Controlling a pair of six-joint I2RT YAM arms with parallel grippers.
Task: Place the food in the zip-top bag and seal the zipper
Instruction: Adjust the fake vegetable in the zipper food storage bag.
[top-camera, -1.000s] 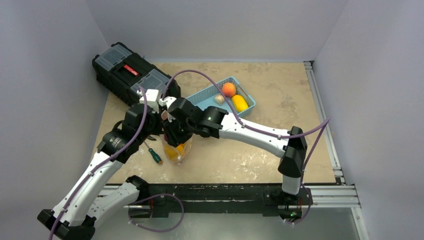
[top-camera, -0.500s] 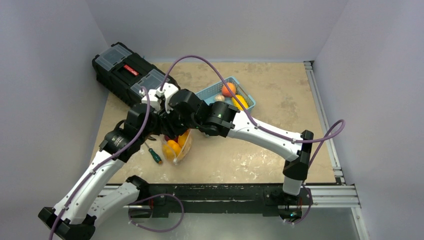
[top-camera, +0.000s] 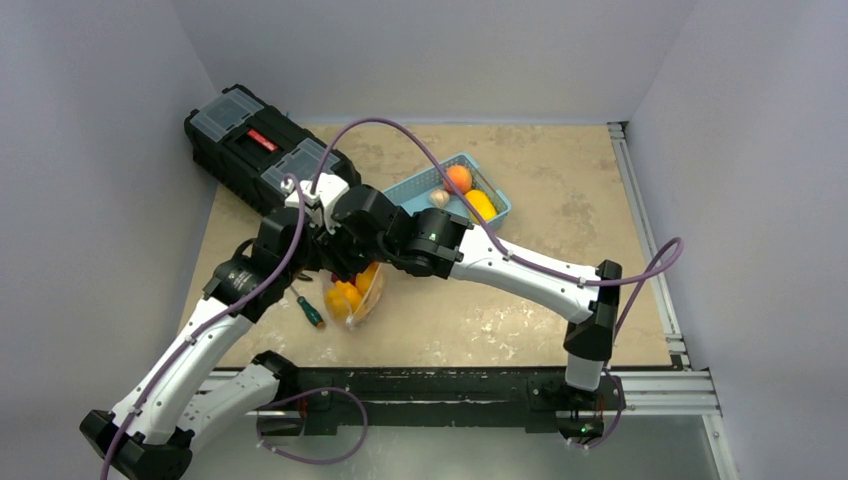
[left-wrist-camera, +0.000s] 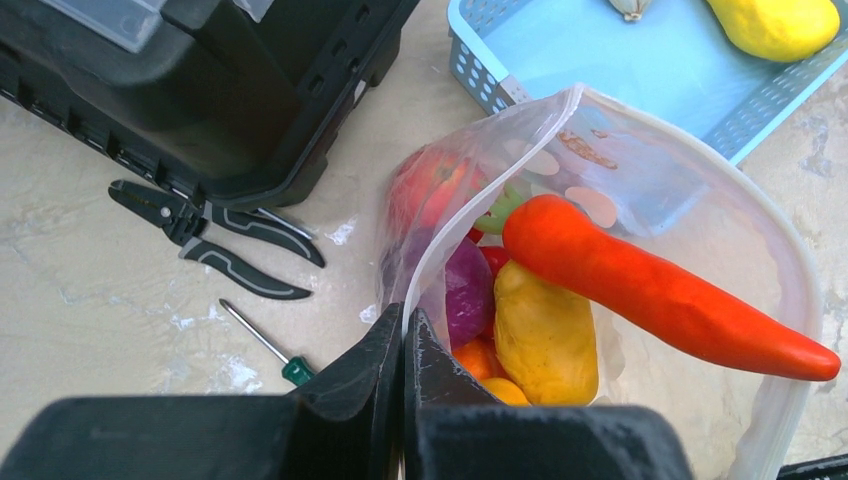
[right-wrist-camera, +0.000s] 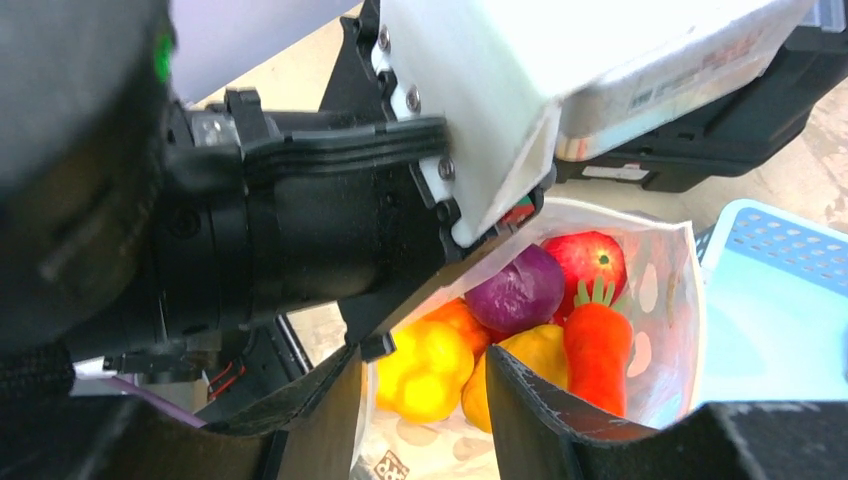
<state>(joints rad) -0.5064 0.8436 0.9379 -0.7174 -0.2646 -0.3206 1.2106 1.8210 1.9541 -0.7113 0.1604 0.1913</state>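
Right gripper (right-wrist-camera: 425, 372) has pulled back, apparently empty, half open; left gripper (left-wrist-camera: 405, 322) pinches rim of zip-top bag (left-wrist-camera: 712, 190), food (left-wrist-camera: 650, 290) inside.

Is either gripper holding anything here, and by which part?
The left gripper is shut on the bag, pinching its mouth edge. The right gripper is open over the bag, holding nothing.
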